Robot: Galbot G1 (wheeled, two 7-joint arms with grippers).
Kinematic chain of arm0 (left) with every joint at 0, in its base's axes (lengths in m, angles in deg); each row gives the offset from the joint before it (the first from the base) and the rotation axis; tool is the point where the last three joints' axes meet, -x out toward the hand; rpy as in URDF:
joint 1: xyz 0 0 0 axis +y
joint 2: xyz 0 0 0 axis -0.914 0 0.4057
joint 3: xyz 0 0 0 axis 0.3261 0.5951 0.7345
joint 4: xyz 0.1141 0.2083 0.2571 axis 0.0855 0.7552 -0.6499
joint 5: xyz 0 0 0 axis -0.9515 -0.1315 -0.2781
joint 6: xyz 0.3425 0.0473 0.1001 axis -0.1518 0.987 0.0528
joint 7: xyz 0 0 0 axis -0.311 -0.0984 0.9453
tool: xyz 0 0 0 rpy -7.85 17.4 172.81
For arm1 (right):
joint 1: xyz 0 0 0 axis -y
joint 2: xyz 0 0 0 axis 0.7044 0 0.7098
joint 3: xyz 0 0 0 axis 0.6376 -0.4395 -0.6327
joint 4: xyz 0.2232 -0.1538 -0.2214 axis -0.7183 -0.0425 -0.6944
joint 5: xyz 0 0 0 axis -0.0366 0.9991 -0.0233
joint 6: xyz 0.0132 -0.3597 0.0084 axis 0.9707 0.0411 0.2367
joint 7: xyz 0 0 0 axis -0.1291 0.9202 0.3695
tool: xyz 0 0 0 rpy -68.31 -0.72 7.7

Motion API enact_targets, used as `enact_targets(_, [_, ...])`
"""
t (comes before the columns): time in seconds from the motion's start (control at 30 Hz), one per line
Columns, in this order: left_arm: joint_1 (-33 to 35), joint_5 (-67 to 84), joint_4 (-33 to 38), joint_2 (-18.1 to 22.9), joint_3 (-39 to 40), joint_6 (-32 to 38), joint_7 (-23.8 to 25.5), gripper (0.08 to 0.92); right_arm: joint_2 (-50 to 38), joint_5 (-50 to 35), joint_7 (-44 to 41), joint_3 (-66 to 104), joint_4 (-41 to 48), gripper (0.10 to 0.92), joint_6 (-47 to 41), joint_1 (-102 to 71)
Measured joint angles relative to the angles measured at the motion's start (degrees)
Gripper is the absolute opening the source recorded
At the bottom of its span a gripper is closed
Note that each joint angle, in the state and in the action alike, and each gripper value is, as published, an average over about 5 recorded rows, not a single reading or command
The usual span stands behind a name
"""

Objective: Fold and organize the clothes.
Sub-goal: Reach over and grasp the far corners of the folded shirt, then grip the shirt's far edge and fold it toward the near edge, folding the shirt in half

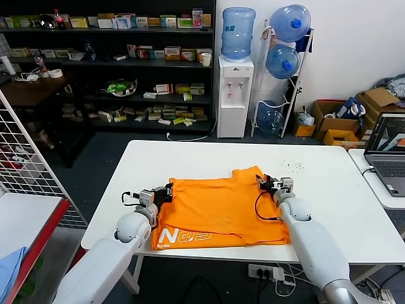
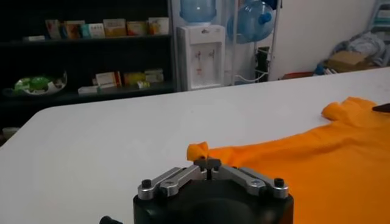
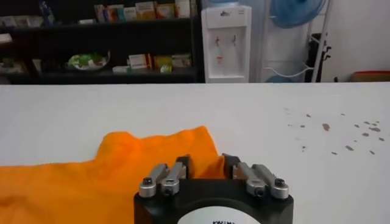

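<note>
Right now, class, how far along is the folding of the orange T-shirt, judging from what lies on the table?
Done: the orange T-shirt lies on the white table, apparently folded once, with white lettering at its near edge. In hand: the left tool is shut on the shirt's left edge, and the right tool sits open at the far right corner. Left: further folds into a compact bundle and tidying it.

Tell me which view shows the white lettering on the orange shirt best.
The head view: the white lettering sits near the orange T-shirt's front edge. Both wrist views show only plain orange fabric, no lettering.
</note>
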Motion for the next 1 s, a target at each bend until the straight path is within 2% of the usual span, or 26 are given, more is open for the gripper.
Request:
enact_targets(0.2, [1.2,0.3,1.9,-0.7,-0.8,0.4,-0.2,0.091,-1.4,-0.9,2.2,0.1,-5.7,0.177,-1.4,-3.1])
enact_targets(0.3, [1.9,0.6,3.2,-1.2,-1.3,0.7,-0.3,0.091,-2.7,-1.4,3.6,0.5,-10.1,0.129,-1.9,-5.6])
enact_targets(0.6, [5.3,2.2,9.3,-3.8,-2.6,0.0,-1.3,0.091,-7.8,-2.9,8.0,2.7,-25.9,0.125,-3.1,-15.9])
enact_targets(1.0, [14.0,4.2,21.0,-10.0,-3.8,-3.3,-3.6,0.091,-14.7,-2.1,13.0,7.2,-45.6,0.125,-6.1,-34.2])
